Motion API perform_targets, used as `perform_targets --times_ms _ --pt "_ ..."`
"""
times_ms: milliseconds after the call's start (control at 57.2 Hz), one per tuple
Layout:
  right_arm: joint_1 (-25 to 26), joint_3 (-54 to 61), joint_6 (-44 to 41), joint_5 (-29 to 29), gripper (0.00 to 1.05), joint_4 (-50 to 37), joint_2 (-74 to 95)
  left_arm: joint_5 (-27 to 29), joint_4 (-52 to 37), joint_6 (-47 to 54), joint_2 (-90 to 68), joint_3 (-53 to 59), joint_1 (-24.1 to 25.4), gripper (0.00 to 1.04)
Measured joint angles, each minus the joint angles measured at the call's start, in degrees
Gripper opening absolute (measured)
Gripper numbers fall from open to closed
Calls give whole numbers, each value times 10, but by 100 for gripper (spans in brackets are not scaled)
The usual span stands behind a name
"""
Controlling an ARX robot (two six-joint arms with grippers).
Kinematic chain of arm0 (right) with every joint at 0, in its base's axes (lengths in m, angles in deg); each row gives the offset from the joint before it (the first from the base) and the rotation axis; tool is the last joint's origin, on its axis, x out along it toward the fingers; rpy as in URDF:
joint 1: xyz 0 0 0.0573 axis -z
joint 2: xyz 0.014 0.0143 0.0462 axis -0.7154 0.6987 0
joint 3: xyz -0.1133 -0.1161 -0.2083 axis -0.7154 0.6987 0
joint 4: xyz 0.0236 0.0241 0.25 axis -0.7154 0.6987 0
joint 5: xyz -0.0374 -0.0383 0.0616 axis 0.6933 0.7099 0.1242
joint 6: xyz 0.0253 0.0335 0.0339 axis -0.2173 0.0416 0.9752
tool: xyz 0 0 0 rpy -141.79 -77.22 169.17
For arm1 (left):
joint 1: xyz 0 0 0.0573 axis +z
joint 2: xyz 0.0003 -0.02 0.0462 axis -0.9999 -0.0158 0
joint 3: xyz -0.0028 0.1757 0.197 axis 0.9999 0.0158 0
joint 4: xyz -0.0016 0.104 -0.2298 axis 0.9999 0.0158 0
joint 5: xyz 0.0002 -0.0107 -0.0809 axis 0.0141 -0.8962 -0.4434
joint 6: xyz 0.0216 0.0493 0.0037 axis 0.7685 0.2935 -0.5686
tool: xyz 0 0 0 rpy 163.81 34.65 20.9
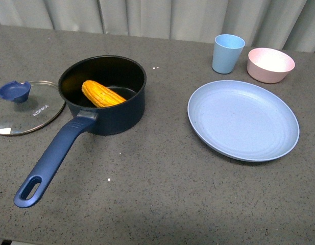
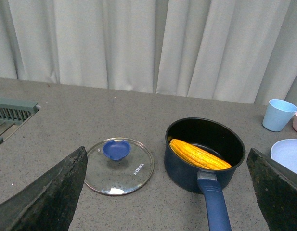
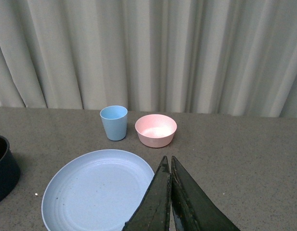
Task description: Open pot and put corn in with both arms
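Note:
The dark navy pot (image 1: 107, 97) stands uncovered on the grey table, its long blue handle (image 1: 51, 161) pointing toward the front left. The orange-yellow corn (image 1: 101, 94) lies tilted inside it, one end against the wall. The pot (image 2: 204, 155) and corn (image 2: 199, 154) also show in the left wrist view. The glass lid (image 1: 25, 106) with a blue knob lies flat on the table left of the pot. Neither arm shows in the front view. My left gripper (image 2: 167, 192) is open and empty, held back from the pot and lid. My right gripper (image 3: 168, 163) is shut and empty above the blue plate's edge.
A large light-blue plate (image 1: 243, 119) lies right of the pot. A light-blue cup (image 1: 227, 53) and a pink bowl (image 1: 270, 64) stand behind it. Grey curtains hang behind the table. A grey-green rack (image 2: 13, 110) sits at the table's far left edge.

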Motion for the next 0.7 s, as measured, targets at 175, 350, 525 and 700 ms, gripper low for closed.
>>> perform_targets --times_ms 175,350,525,700 --pt "0 0 0 0 1 53 -55 0 0 0 0 0 0 98" --pt "0 0 0 0 1 94 -97 0 0 0 0 0 0 98" --pt "0 0 0 0 1 124 -128 0 0 0 0 0 0 98" --pt "0 0 0 0 1 150 -153 0 0 0 0 0 0 98"
